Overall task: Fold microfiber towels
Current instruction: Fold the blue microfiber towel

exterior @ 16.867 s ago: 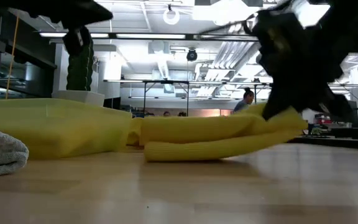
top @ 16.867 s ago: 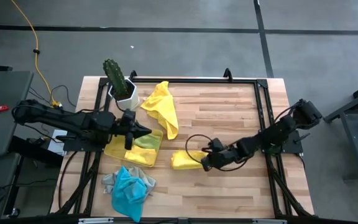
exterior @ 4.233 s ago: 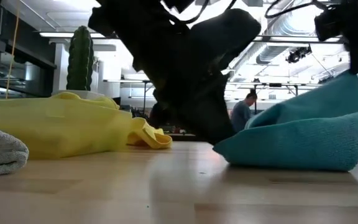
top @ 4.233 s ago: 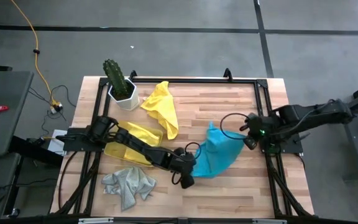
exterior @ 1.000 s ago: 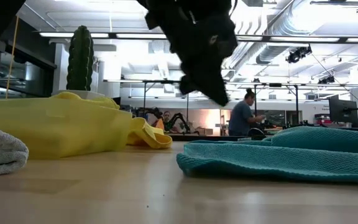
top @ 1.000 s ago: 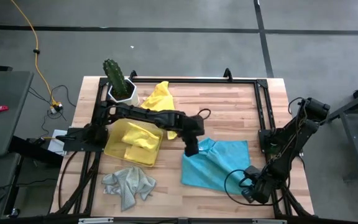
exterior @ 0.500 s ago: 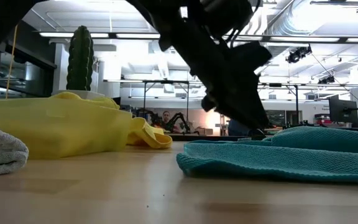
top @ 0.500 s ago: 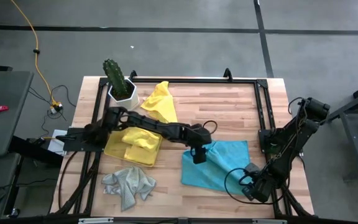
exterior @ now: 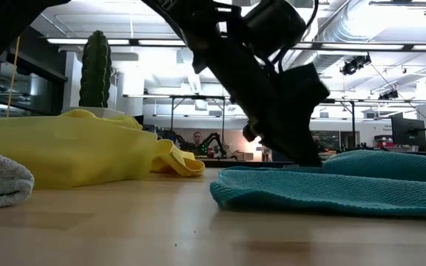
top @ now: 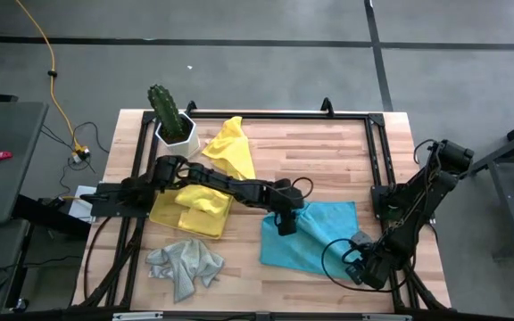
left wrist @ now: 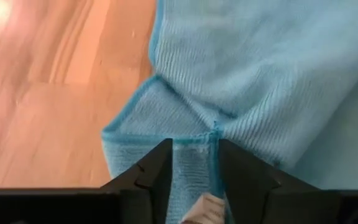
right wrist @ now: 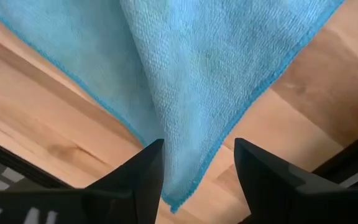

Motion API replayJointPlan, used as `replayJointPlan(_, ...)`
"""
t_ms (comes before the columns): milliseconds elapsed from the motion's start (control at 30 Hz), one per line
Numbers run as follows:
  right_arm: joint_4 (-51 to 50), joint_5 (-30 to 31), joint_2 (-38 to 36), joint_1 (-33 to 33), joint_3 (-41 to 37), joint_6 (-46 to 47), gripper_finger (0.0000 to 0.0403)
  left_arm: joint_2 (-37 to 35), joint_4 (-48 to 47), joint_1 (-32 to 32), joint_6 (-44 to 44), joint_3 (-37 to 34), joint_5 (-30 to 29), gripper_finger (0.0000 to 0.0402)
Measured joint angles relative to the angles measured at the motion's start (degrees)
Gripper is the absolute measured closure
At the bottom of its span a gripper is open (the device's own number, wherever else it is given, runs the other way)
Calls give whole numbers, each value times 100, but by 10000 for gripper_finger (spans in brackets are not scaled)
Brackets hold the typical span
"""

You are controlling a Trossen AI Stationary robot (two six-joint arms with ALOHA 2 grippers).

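Jaws now astride turquoise towel (top: 315, 234)

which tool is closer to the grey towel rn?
Left. The left tool is at the turquoise towel's far-left corner, a short way from the grey towel. The right tool is at the turquoise towel's near-right corner.

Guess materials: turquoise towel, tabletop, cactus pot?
Turquoise towel: soft knit microfiber by the look, matte, with a fine ribbed pile and a stitched edge. It drapes and creases.
Tabletop: wood, butcher-block style, with glued strips in mixed tones and a light satin sheen in the low view.
Cactus pot: white, faceted and rigid. Ceramic or plastic, can't tell.
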Motion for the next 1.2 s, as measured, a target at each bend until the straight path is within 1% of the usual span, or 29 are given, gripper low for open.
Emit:
replayJointPlan(200, -133, 191, -3, 0, 2, -7, 220, 119, -33, -24, 2, -7, -44, 365)
replayJointPlan(267, -315, 407, -73, 0, 43, -5, 220, 119, -128, -24, -10, -2, -214, 391)
replayJointPlan(367, -904, 981, -317, 0, 231, 43, 220, -48, -378, 37, -43, -14, -400, 394)
replayJointPlan(500, -1990, 1895, -797, -29, 389, 441, 220, -291, -736, 223, 139, -2, -464, 399)
replayJointPlan(567, -2594, 2070, -1031, -142, 370, 735, 220, -345, -917, 307, 153, -2, -561, 399)
replayJointPlan(633, -2873, 2094, -1339, -381, 168, 883, 220, -440, -1080, 378, 151, -11, -579, 400)
replayJointPlan(667, -2856, 2097, -1536, -522, 10, 885, 220, -490, -1079, 409, 153, -9, -581, 400)
replayJointPlan(767, -2544, 1951, -2161, -1056, -590, 876, 220, -629, -1136, 488, 151, -7, -578, 401)
replayJointPlan(800, -2431, 1886, -2292, -1277, -677, 758, 220, -660, -1172, 510, 151, -7, -580, 401)
replayJointPlan(867, -2484, 1853, -2391, -1664, -527, 503, 220, -731, -1186, 527, 146, -7, -590, 401)
replayJointPlan(900, -2469, 1879, -2425, -1828, -506, 233, 220, -746, -1154, 527, 138, -5, -619, 401)
replayJointPlan(967, -2569, 2022, -2392, -2227, -531, -207, 220, -768, -1232, 525, 30, -1, -599, 401)
replayJointPlan(1000, -2582, 1980, -2376, -2482, -569, -359, 220, -780, -1314, 521, -28, -8, -550, 401)
replayJointPlan(1100, -2488, 1624, -2226, -3198, -575, -1004, 220, -803, -1363, 482, -143, -9, -544, 401)
replayJointPlan(1200, -2360, 1326, -2034, -3800, -639, -1970, 220, -803, -1375, 443, -286, -9, -546, 401)
